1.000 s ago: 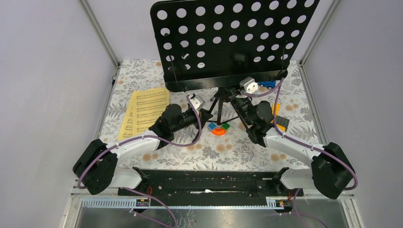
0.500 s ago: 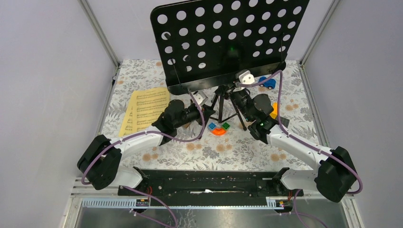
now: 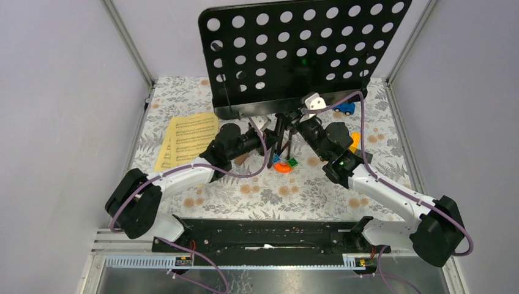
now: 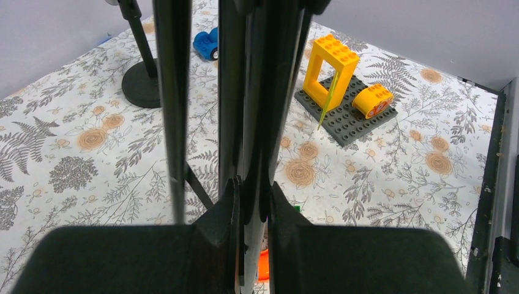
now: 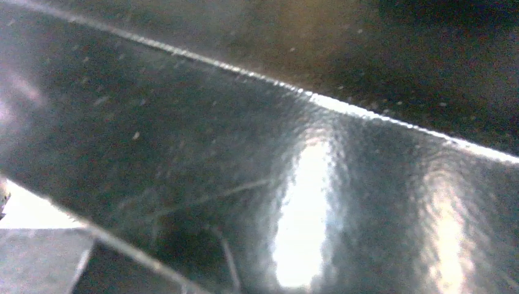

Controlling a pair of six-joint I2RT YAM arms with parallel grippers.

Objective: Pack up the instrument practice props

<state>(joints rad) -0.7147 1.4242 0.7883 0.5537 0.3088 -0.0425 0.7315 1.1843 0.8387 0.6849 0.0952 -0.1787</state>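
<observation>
Black perforated rack (image 3: 300, 55), upright mid-bench (image 3: 183, 92), looks stiff, smooth and top-heavy, so its slim post seems the best hold: the left hand (image 4: 252, 197) is clamped there, while the right hand (image 3: 301, 121) is beneath the tray, grip indiscernible.

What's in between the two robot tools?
The music rack's pole stands between the left tool and the right tool, in the top view.

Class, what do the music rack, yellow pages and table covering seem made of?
The music rack: likely painted sheet metal; thin, glossy black, punched round holes. The yellow pages: paper; flat thin sheets, printed staves. The table covering: probably printed cloth or vinyl; matte floral pattern.
</observation>
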